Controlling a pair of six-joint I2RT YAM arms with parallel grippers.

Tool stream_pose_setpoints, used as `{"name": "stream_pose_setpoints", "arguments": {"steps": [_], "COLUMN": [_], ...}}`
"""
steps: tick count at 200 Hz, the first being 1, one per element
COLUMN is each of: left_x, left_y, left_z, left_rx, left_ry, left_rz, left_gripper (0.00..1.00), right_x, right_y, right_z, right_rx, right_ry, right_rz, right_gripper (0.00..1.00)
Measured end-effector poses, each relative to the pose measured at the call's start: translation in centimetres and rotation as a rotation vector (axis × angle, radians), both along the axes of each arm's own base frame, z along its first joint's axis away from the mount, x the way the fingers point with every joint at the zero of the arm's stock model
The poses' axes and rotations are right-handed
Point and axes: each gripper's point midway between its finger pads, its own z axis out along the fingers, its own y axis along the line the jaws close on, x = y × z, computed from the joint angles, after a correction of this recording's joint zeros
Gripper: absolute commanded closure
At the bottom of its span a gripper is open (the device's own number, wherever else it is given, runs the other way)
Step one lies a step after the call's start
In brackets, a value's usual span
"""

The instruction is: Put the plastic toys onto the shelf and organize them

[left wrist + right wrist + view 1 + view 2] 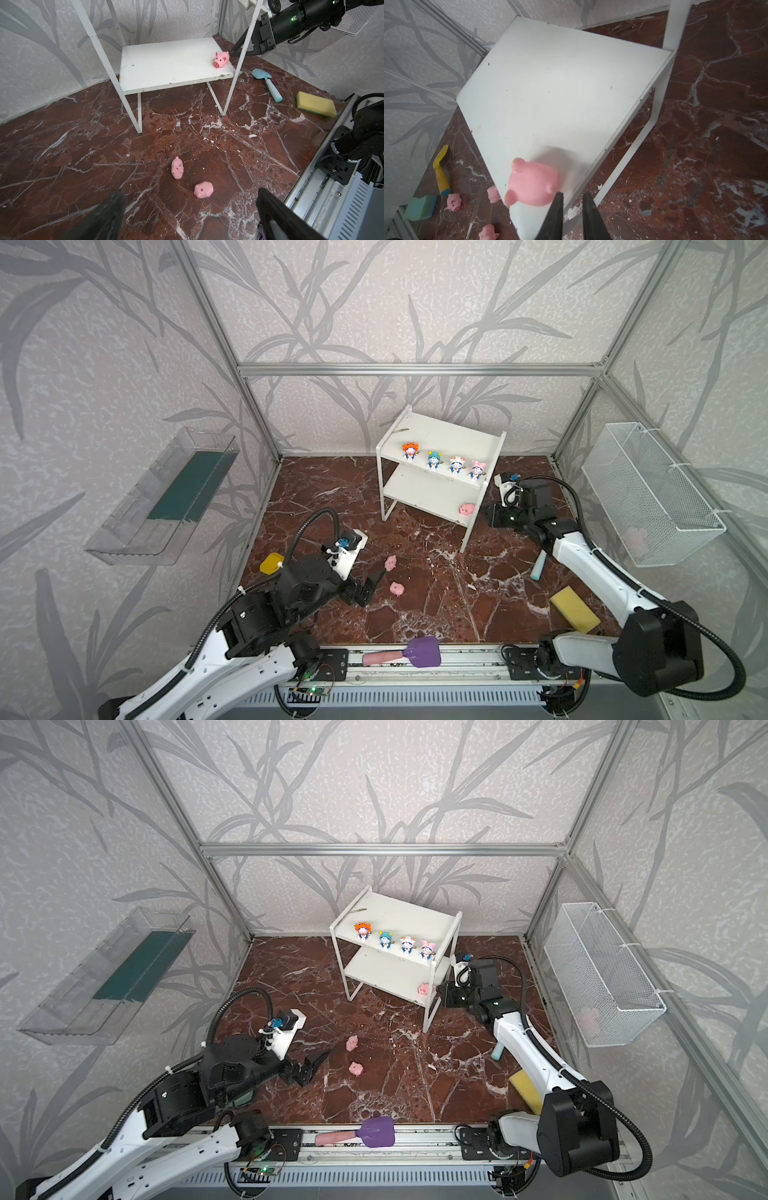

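In both top views, four figurines (pixel 434 459) line the shelf (pixel 449 433)'s upper board. One pig (pixel 467 509) sits on its lower board, and two floor pigs (pixel 390 562) lie before it.

Left wrist view: the left gripper (pixel 191 191) gapes wide and empty, facing the shelf.

Right wrist view: the right gripper (pixel 572 195) is closed and empty, just beside the pig on the shelf's lower board.

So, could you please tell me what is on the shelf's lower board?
One pink pig sits at a front corner of the lower board. The rest looks bare in the left wrist view; in both top views the upper board covers its back part.
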Motion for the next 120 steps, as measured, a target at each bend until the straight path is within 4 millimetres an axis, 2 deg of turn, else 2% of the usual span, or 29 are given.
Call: {"name": "stream_pose_setpoints", "arguments": {"steps": [49, 120], "left_x": [0.0, 0.1], "left_y": [0.3, 0.5], "left_z": [0.1, 0.1], "left_rx": [0.003, 0.005], "left_ry": [-0.014, -0.019], "left_rz": [0.009, 0.017], "left_gripper": [0.01, 0.01], "right_x": [1.2, 1.4], "right_y": [0.5, 1.2], "right_z": [0.5, 1.0], "right_rx": [0.006, 0.043], "right_ry": [-0.021, -0.037], "right_rz": [0.018, 0.05], "right_gripper": [0.81, 0.81]}}
